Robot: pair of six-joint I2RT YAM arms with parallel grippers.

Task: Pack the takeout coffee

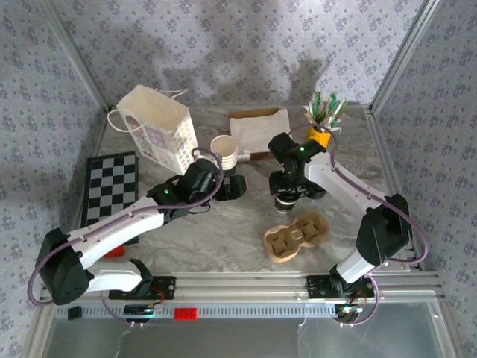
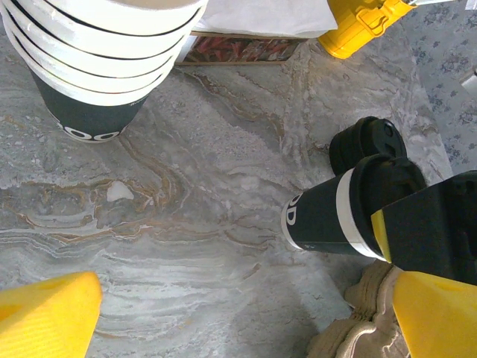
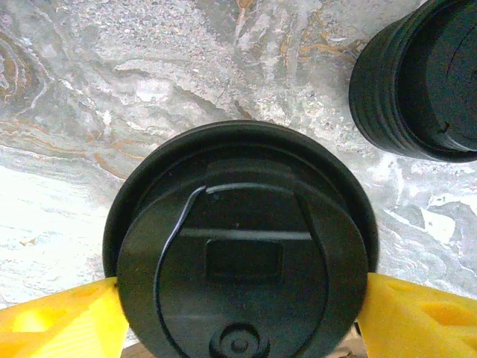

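I am letting go of the coffee cup [image 2: 320, 220] with my right tool [image 3: 238, 306], its yellow fingers opening at the cup's sides just under the black lid [image 3: 238, 246] that is sitting on top. In the overhead frame the cup is standing a little right of centre, just above the cardboard carrier [image 1: 296, 237] lying on the table [image 1: 223, 231]. A stack of lids [image 3: 425, 74] is sitting near the cup, at the upper right of my right wrist frame. My left tool [image 2: 242, 321] is hanging wide open, holding nothing, left of centre overhead. A stack of empty cups [image 2: 97, 67] is standing at the upper left of my left wrist frame. Farther out overhead, a paper bag [image 1: 156, 127] is standing at the upper left and a yellow cup of sticks [image 1: 322, 127] at the upper right.
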